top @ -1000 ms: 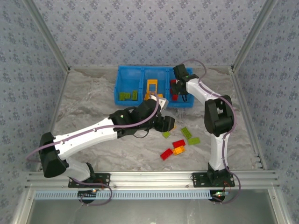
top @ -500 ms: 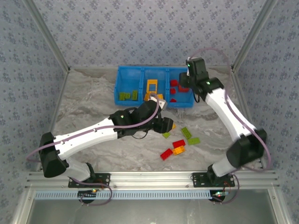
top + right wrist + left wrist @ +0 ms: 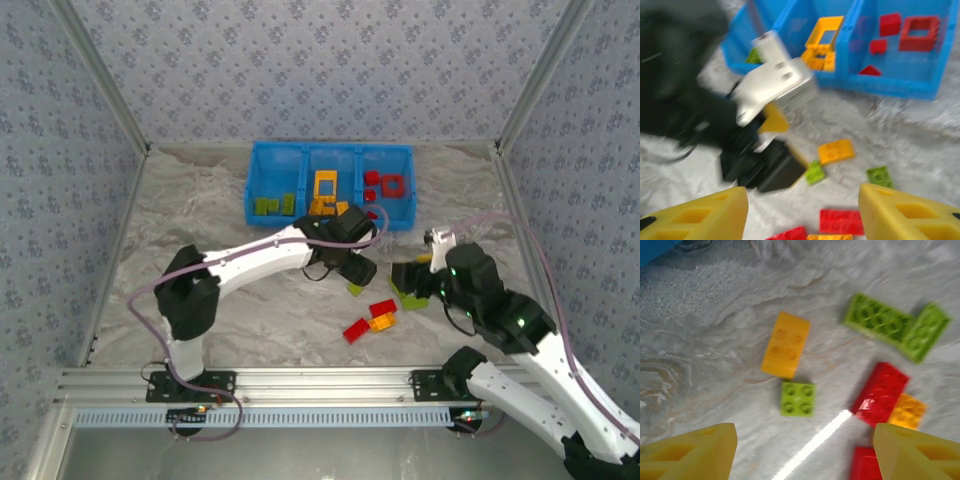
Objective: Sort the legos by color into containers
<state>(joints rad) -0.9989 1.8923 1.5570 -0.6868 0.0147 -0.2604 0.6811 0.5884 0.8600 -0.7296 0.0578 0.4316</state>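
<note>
Green, red and orange legos [image 3: 798, 399] lay loose on the tabletop [image 3: 700, 330] near the blue tray [image 3: 330, 149], and the left hand [image 3: 805, 436] and the right hand [image 3: 803, 199] each hung over them, fingers wide apart, holding nothing.

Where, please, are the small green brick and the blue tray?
small green brick [image 3: 798, 399]: left wrist view, middle of its studded top
blue tray [image 3: 300, 146]: top external view, its far rim
</note>
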